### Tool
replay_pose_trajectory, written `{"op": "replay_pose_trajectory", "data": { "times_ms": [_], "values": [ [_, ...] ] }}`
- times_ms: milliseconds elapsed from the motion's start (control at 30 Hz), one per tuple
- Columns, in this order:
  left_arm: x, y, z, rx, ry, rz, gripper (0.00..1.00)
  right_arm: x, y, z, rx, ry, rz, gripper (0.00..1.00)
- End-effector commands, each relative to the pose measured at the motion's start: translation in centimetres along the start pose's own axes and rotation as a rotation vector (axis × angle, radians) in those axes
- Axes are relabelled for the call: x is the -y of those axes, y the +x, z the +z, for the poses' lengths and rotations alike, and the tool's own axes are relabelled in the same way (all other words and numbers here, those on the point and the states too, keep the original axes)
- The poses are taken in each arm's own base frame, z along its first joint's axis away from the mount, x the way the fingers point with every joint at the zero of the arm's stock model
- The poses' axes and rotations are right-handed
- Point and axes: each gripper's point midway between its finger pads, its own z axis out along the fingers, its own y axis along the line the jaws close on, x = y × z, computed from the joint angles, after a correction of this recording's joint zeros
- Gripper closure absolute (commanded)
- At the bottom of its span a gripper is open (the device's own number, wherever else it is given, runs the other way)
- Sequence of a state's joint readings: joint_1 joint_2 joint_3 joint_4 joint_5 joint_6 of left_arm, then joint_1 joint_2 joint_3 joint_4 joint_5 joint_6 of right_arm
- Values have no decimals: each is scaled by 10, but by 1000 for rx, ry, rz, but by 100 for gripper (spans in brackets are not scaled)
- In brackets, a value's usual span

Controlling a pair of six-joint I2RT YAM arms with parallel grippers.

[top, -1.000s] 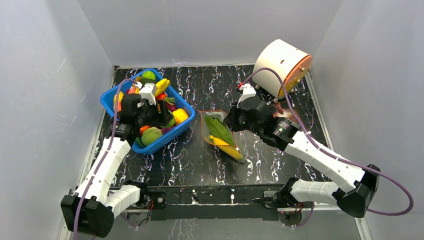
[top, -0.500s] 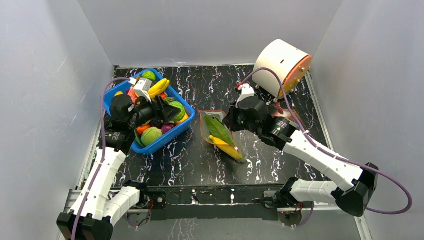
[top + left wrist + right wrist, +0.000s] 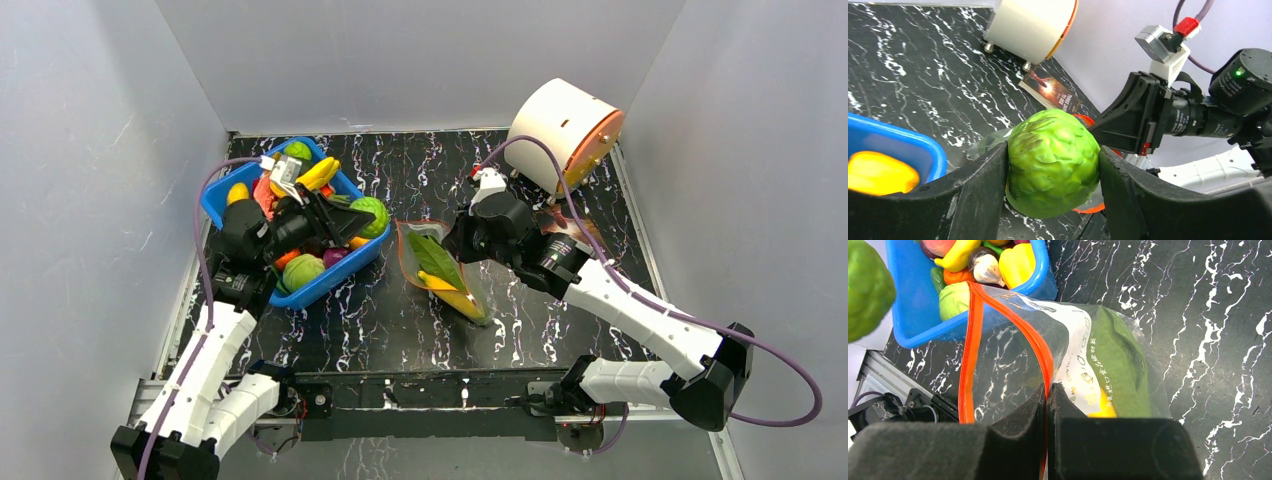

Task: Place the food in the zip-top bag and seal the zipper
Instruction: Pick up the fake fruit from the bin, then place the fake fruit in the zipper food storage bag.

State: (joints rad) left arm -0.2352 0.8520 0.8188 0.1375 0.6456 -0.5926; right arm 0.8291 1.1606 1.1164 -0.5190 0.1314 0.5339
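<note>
L end effector (image 3: 1053,200) is clamping the green lettuce (image 3: 1053,162) btw both fingers, across its widest part. It's hanging in the air just beside the zip-top bag (image 3: 1108,355), on the mouth side.

R end effector (image 3: 1047,388) is pinching shut on the zipper (image 3: 1033,340), taking one lip and lifting it. So the bag mouth is gaping open; the other lip seems to be lying low by the desk (image 3: 400,320).

Handling, as judged:
- Lettuce is looking like a light toy w/ a bumpy skin, so grip is prob. good. It's round though, and may be rolling off once let go.
- Bag is thin crinkly film, floppy and prob. slippery, so it isn't holding its own mouth open.
- The zipper strip is the stiffest part, so that's the place to be gripping, as R is doing.
- Lettuce is looking wide vs. the opening, so it could be snagging a lip and dragging the bag.

Already lying inside the bag: a leafy green piece (image 3: 437,258) and a yellow piece (image 3: 460,300), both deep, away from the mouth.

Around the bag:
- Blue basket (image 3: 215,200) w/ other toy food is sitting just beside the mouth, its rim crowding the way in.
- R wrist is hovering over the bag's far side.
- White drum (image 3: 560,125) and a card (image 3: 1050,92) are lying well beyond the bag, not blocking.
</note>
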Motion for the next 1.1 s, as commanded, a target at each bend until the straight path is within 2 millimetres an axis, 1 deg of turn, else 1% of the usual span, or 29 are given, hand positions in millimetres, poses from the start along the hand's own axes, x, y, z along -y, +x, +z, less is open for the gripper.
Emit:
{"op": "replay_pose_trajectory", "data": {
  "times_ms": [0, 233, 500, 767, 867, 967, 1067],
  "values": [
    [21, 1, 9, 25, 81, 14, 61, -17, -29, -5, 85, -57, 21, 100],
    [34, 29, 32, -22, 137, 36, 61, -17, -28, -7, 85, -63, 22, 100],
    [34, 56, 53, -65, 159, 49, 62, -24, -29, -8, 85, -99, 19, 100],
    [28, 76, 61, -113, 121, 120, 61, -29, -28, -12, 87, -136, 16, 100],
    [25, 83, 63, -133, 109, 128, 60, -31, -28, -14, 93, -148, 18, 100],
    [19, 91, 66, -164, 76, 126, 55, -31, -28, -14, 93, -149, 18, 100],
    [16, 95, 68, -183, 57, 126, 49, -31, -28, -16, 94, -153, 18, 100]
  ]
}}
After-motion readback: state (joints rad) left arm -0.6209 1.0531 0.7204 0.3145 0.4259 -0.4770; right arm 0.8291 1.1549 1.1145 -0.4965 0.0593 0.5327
